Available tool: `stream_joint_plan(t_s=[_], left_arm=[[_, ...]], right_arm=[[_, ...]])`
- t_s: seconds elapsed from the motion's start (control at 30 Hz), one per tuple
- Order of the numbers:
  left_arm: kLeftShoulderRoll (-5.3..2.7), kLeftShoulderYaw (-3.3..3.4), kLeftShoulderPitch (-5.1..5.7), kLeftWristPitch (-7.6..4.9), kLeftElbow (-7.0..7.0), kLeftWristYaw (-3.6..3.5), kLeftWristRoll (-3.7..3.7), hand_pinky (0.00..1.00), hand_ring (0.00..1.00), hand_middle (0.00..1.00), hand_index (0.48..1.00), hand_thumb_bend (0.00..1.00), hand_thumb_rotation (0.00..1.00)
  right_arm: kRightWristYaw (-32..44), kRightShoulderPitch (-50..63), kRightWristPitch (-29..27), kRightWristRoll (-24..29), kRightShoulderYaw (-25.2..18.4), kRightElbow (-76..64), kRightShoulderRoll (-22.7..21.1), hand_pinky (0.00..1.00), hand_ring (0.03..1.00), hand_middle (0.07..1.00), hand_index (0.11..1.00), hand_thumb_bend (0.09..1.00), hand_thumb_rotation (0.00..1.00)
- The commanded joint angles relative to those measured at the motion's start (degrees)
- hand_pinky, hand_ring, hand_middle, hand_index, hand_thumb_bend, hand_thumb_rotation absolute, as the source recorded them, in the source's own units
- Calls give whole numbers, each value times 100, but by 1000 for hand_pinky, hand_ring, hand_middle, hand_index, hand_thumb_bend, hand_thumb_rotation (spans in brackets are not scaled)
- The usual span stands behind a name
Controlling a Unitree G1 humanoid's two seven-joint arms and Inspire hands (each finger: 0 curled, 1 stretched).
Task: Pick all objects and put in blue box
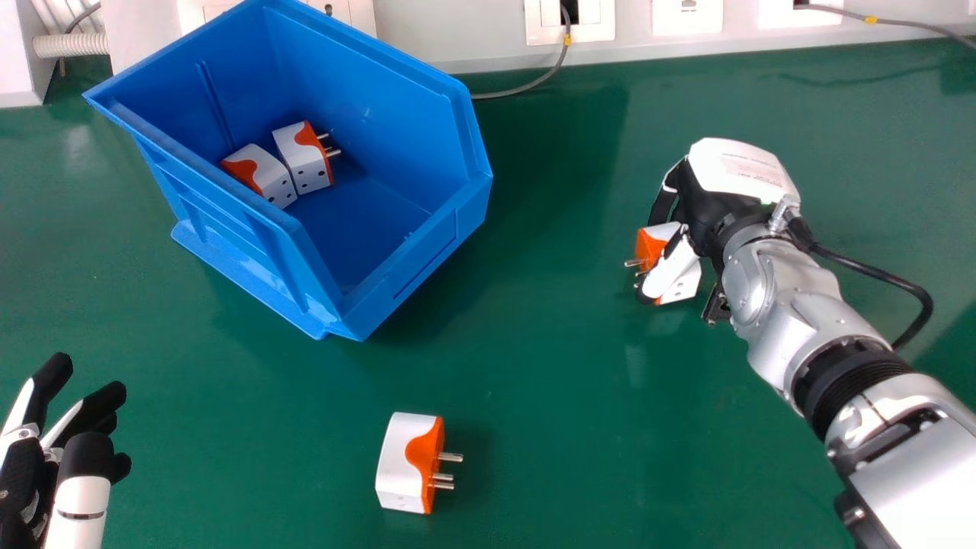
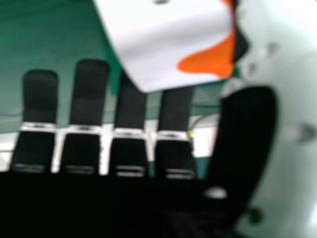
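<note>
With its thumb laid across one side and its fingers set on the other, the right hand (image 1: pixel 736 168) is seen closed about the held plug (image 1: pixel 690 284), to the right of the box (image 1: pixel 427 255) and well apart from it. In the right hand view, the plug's white body and orange end are shown in front of two fingers, beside the thumb. Inside the box, two plugs are contained side by side: one (image 1: pixel 306 162) is laid with its prongs towards the right, the other (image 1: pixel 267 177) is placed just left of it. The loose plug (image 1: pixel 400 465) is found on the near part of the green table (image 1: pixel 534 366), its prongs likewise directed right. The left hand (image 1: pixel 80 457) is located at the near left corner, its fingers loosely extended and nothing grasped. Behind the box, a grey cable (image 1: pixel 526 91) is plugged into a wall socket (image 1: pixel 543 30).
</note>
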Motion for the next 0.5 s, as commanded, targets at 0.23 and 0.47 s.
stream_joint_plan(t_s=[0.23,0.47], left_arm=[[12,-65,-222,48,-75,69,194,807,880,869,940,505,913],[10,-111,-447,148,-12,123,314,801,876,866,938,488,906]], right_arm=[[-365,-45,-252,188,-258,-202,-113,415,449,517,453,505,1],[-519,65,-574,227,-344,-440,-247,418,440,520,455,503,0]])
